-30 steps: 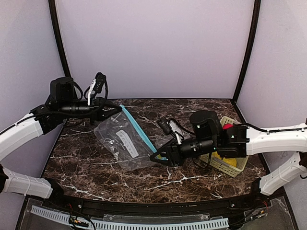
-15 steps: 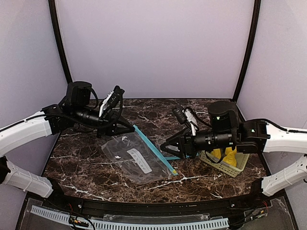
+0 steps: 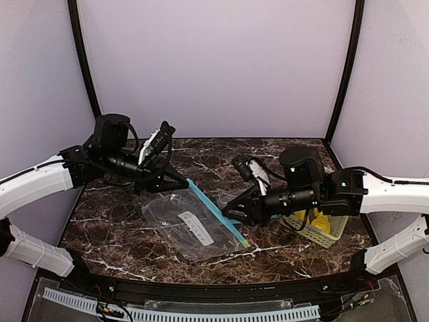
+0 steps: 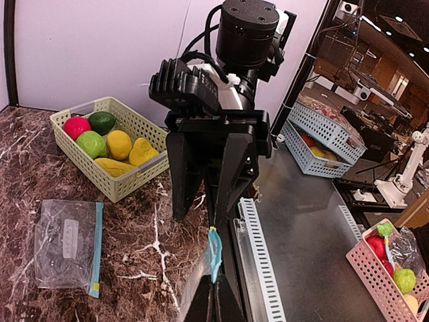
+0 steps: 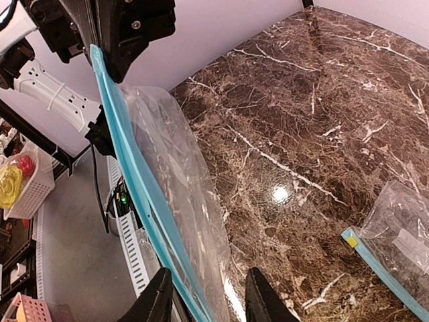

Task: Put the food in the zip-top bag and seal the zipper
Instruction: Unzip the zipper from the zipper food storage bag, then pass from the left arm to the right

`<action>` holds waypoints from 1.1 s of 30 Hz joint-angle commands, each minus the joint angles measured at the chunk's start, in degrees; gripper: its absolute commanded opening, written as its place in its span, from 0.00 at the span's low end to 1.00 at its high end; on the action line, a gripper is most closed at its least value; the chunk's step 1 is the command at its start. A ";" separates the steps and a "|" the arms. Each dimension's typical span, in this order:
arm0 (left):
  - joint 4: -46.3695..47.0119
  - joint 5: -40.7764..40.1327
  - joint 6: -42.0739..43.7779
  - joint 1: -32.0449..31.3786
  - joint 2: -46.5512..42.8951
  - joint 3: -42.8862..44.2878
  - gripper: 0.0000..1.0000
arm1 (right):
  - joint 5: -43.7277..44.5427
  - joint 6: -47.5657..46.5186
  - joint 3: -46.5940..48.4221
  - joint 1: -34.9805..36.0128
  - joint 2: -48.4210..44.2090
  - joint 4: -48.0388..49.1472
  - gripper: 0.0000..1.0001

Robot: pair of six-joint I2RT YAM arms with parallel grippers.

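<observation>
The clear zip-top bag [image 3: 191, 225] with a teal zipper strip [image 5: 127, 154] hangs slanted over the table. My left gripper [image 3: 179, 180] is shut on the strip's far end [image 4: 214, 251]. My right gripper [image 3: 228, 213] sits at the strip's near end, open, with the strip and the film just beyond its fingertips [image 5: 161, 298]. The food lies in the pale green basket [image 4: 134, 181]: a red ball [image 4: 76, 126], a dark green piece [image 4: 102, 121], a light green ball [image 4: 92, 143] and yellow pieces [image 4: 119, 143]. In the top view only yellow food [image 3: 320, 220] shows beside the right arm.
A second clear bag [image 4: 67, 245] lies flat on the marble near the basket [image 3: 322, 235], also at the right wrist view's corner [image 5: 395, 248]. A slotted cable rail [image 3: 201, 313] runs along the table's near edge. Off the table stand other baskets [image 4: 322, 134].
The left arm carried the bag's corner rightward and lower, then held still. The right gripper pulled back toward the basket, then came forward to the strip's near end with its jaws narrower.
</observation>
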 commanded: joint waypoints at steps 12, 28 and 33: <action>-1.85 1.37 0.64 -0.58 0.45 1.74 0.01 | -3.65 -2.50 3.30 0.25 3.51 -1.03 0.29; -2.29 1.78 0.73 -0.68 0.36 1.92 0.01 | -2.93 -3.11 4.15 -0.19 2.58 -1.12 0.28; -2.28 2.04 0.73 -0.69 0.40 1.97 0.01 | -3.12 -3.53 4.36 -0.53 2.20 -1.05 0.27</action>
